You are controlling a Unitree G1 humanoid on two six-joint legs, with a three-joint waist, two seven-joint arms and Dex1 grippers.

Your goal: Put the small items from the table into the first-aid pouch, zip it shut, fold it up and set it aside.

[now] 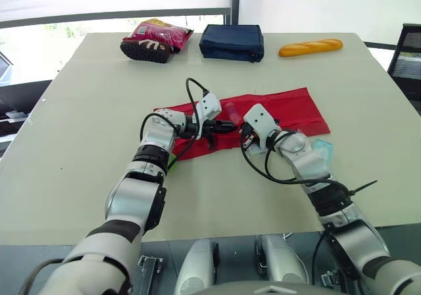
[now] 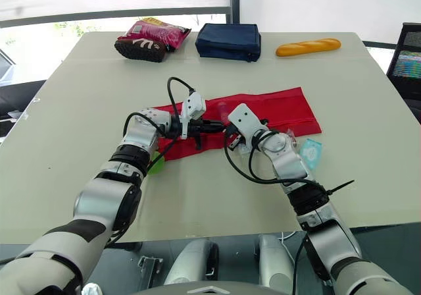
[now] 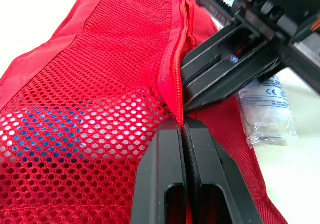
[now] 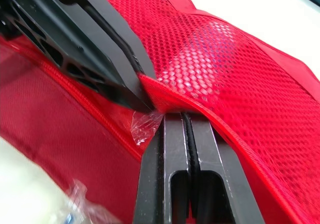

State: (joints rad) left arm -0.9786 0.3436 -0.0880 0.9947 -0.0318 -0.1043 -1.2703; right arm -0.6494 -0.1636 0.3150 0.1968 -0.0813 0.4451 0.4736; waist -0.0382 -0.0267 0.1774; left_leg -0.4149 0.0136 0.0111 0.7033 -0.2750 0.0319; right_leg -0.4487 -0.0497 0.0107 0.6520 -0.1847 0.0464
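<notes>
A pale desk [image 1: 79, 110] in front of a bright window [image 1: 99, 31], and along its far edge we have a line-up: a pink snack bag [image 1: 154, 39], a navy bag [image 1: 231, 42] beside it, and a bread loaf [image 1: 310, 47] off to the right.

Centre stage, the red pouch [image 1: 289, 110] lies flat on the desk in the middle, well apart from that back row. Both arms are right on it! The left gripper [image 3: 181, 126] comes in from the left, and its fingers are pressed together, pinching the pouch right on the line of the zipper [image 3: 176, 59]. The mesh panel [image 3: 90, 109] spreads out beside it, with something blue showing through the holes; I cannot tell what it is.

And here is the right gripper [image 4: 185, 116], nose to nose with the left one over the middle of the pouch. Its fingers are together too, clamped where a fold of the red fabric curls over their tips, with a scrap of clear wrapper just beside them.

Outside the pouch, a clear packet [image 3: 265, 109] rests on the desk just by the red edge, under the right gripper. A teal packet [image 2: 309, 152] sits near the right forearm, also on the bare desk.
</notes>
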